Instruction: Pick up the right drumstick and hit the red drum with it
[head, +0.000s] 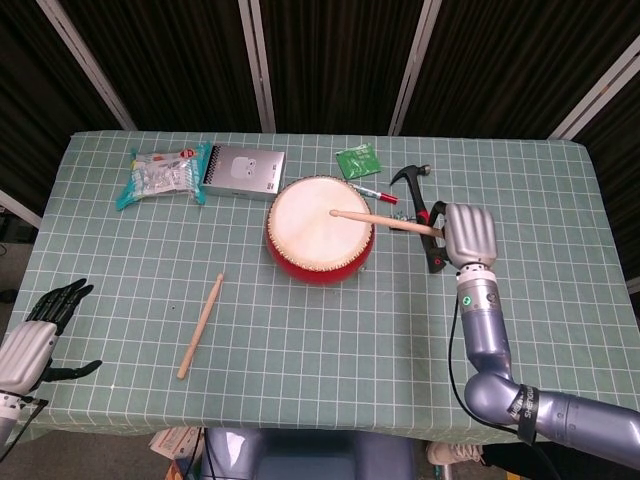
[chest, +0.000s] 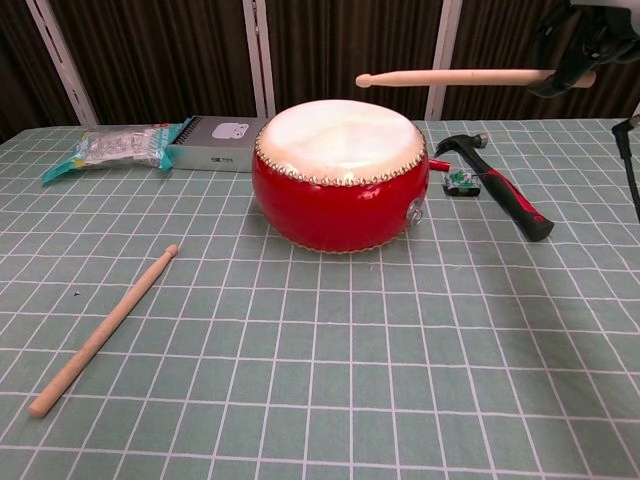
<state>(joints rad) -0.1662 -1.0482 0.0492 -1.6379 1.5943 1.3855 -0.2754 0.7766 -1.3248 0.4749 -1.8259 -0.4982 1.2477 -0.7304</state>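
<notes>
The red drum (head: 319, 228) (chest: 340, 175) with a pale skin stands at mid table. My right hand (head: 466, 235) (chest: 585, 35) grips a wooden drumstick (head: 383, 221) (chest: 455, 77) just right of the drum. The stick lies roughly level and its tip hangs in the air over the drum skin, as the chest view shows. A second drumstick (head: 201, 325) (chest: 103, 329) lies flat on the cloth left of the drum. My left hand (head: 35, 340) hovers open at the table's near left corner, holding nothing.
A black and red hammer (head: 426, 215) (chest: 500, 187) lies right of the drum, under my right hand. A red marker (head: 372, 192), a small green part (chest: 461, 181), a green packet (head: 357, 159), a grey box (head: 244, 170) and a plastic bag (head: 163, 171) line the far side.
</notes>
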